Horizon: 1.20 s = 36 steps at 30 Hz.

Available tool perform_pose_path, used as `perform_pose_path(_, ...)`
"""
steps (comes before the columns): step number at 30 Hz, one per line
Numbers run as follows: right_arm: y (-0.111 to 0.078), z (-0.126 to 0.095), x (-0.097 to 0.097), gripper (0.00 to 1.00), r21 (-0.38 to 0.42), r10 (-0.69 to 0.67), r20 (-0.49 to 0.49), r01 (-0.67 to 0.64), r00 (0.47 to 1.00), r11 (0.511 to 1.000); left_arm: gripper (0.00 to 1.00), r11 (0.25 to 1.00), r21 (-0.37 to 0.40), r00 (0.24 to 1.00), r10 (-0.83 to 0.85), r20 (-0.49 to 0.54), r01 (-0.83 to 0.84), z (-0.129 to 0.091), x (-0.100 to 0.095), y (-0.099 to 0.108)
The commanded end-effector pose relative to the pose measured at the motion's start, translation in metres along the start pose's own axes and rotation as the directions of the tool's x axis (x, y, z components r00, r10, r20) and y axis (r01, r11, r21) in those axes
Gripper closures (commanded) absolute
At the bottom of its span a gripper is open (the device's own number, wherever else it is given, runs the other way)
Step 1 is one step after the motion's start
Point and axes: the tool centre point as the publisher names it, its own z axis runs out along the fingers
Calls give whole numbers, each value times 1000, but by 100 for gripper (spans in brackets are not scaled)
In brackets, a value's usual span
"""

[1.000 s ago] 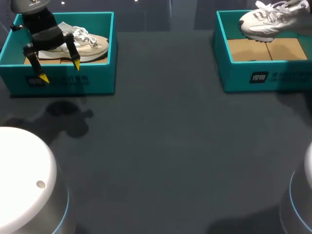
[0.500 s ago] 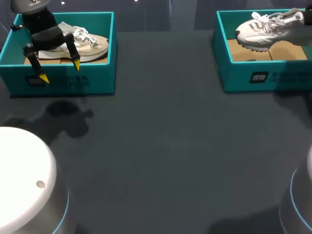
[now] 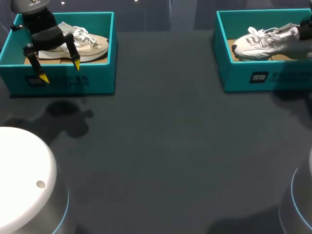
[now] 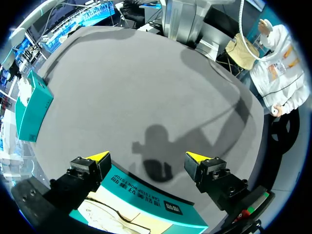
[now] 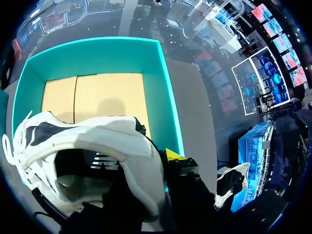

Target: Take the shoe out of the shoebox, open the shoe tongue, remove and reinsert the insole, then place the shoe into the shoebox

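A white shoe [image 3: 263, 43] hangs low inside the right teal shoebox [image 3: 253, 75], toe toward the table's middle. My right gripper [image 5: 146, 163] is shut on its heel collar; the white shoe [image 5: 97, 141] fills the wrist view over the right shoebox's [image 5: 165, 97] cardboard floor. One finger is hidden inside the shoe. My left gripper [image 3: 59, 71] stands open above the front wall of the left teal shoebox [image 3: 97, 78], holding nothing. A beige shoe [image 3: 87, 45] lies in that box. In the left wrist view my left gripper [image 4: 148, 158] spreads over the left shoebox's front wall [image 4: 146, 195].
Dark table top [image 3: 165, 136] stretches between the two boxes. White round robot bases stand at the front left [image 3: 24, 180] and front right [image 3: 300, 195].
My right gripper has carried the white shoe down from above the right shoebox into it. The left arm has not moved.
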Motion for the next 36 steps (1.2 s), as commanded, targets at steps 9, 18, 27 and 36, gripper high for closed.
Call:
perform_pose_path(9, -22, 20, 11, 100, 21, -11, 6, 11, 1000, 1000, 0, 1000, -1, 1000, 1, -2, -1, 0, 0, 0)
perform_pose_path(18, -29, 40, 17, 100, 49, -32, 8, 32, 999, 998, 0, 1000, -1, 1000, 1, -2, -1, 0, 0, 0)
perform_pose_path(27, -33, 54, 24, 100, 73, -46, 13, 45, 999, 996, 0, 1000, -1, 1000, 1, -2, -1, 0, 0, 0)
perform_pose_path(36, -35, 64, 30, 100, 94, -52, 8, 51, 999, 994, 0, 1000, -1, 1000, 1, -2, -1, 0, 0, 0)
